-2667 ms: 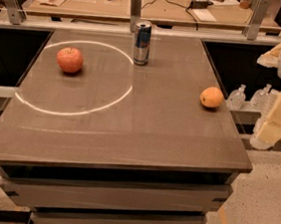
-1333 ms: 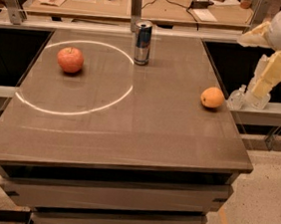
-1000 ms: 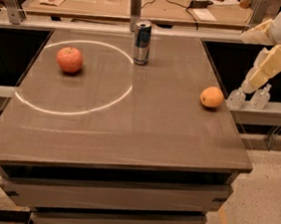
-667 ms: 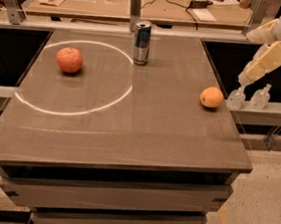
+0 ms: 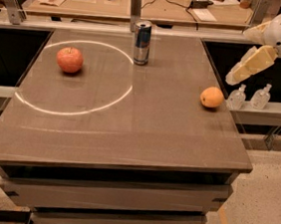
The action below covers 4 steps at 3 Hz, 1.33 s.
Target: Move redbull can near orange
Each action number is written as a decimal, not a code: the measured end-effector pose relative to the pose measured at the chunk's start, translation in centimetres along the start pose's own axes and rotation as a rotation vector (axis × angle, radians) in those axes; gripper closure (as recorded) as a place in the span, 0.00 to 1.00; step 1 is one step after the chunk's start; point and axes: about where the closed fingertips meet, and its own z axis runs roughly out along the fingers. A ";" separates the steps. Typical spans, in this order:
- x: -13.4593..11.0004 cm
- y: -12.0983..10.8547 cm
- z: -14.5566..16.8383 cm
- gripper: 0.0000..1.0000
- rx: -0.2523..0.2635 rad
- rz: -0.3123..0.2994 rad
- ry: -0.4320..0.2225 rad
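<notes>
The redbull can (image 5: 142, 42) stands upright near the table's far edge, a little right of the middle. The orange (image 5: 211, 97) lies near the table's right edge, well to the right of the can and nearer to me. My gripper (image 5: 234, 76) hangs in the air off the table's right side, above and a little right of the orange, far from the can. It holds nothing that I can see.
A reddish apple (image 5: 69, 59) lies at the left inside a white circle of light on the brown table (image 5: 128, 133). Two small clear bottles (image 5: 250, 97) stand on a ledge right of the table. A cluttered workbench (image 5: 92, 1) runs behind.
My gripper has swung from beside the table's right edge forward and leftward towards the table. The can, orange and apple have not moved.
</notes>
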 end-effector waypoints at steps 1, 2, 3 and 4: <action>-0.3 -1.0 1.9 0.00 0.038 -0.024 -0.011; -1.0 -2.1 3.5 0.00 0.064 0.023 -0.010; -1.4 -3.5 5.0 0.00 0.060 0.138 -0.001; -1.2 -4.0 5.0 0.00 0.061 0.184 0.061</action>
